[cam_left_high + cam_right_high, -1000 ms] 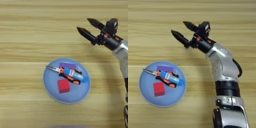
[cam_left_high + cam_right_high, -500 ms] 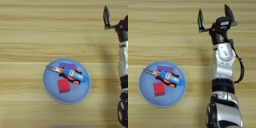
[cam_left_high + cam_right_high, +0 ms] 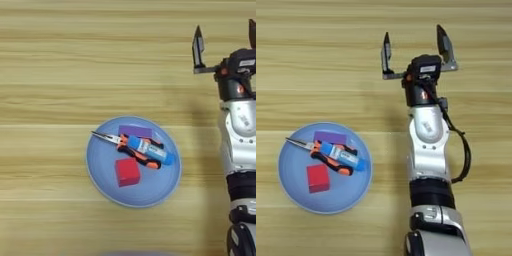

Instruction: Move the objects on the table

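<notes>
A round light-blue plate [image 3: 100, 175] lies on the wood-grain table [image 3: 60, 60], left of the arm. On it rest a small red cube [image 3: 127, 171], a flat purple block [image 3: 135, 131], orange-and-black pliers [image 3: 117, 142] and a blue tube with a white label [image 3: 150, 150] lying across the pliers. My right gripper [image 3: 415, 44] is up and to the right of the plate, well apart from it. Its two black fingers [image 3: 386, 50] point toward the far edge and stand wide open with nothing between them.
The silver forearm [image 3: 427, 145] runs straight up from the bottom edge on the right side of the table, beside the plate [image 3: 286, 185]. A black cable loops along its right side.
The gripper has swung from pointing left toward the table's middle to pointing straight away, and the forearm has straightened. It stayed open. The things on the plate have not moved.
</notes>
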Tool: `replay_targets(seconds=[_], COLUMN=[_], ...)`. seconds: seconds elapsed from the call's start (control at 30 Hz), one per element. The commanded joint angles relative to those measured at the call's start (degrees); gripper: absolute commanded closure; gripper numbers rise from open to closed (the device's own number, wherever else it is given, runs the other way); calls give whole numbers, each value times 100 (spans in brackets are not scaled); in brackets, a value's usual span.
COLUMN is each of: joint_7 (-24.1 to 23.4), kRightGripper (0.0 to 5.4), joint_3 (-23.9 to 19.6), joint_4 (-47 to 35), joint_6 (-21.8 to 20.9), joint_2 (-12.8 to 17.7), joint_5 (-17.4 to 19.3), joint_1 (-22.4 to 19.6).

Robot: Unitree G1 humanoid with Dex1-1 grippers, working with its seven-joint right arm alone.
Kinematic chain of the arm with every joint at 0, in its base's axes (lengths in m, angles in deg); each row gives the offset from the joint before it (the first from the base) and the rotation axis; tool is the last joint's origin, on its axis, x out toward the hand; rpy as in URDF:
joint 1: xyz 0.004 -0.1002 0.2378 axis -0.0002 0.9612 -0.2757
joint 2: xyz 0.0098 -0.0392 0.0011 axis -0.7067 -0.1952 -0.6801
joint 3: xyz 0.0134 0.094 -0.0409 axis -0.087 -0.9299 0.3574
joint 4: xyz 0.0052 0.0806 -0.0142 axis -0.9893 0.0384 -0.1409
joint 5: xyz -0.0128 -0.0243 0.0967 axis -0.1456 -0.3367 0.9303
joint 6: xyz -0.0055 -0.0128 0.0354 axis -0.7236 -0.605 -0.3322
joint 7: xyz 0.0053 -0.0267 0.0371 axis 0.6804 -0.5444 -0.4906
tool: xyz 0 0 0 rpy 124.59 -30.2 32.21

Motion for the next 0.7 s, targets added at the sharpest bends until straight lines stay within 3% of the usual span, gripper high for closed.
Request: replay_targets(seconds=[0.03,0.3,0.43,0.7], joint_7=[-245,-668,-690,-777], kRightGripper=[6,6,6,6], joint_3=[101,247,290,109], joint_4=[-628,-1035,-1080,-836], joint_6=[190,680,947,1276], joint_2=[-50,-305,-368,-240], joint_5=[-132,-339,-232,-54], joint_1=[-37,329,451,367])
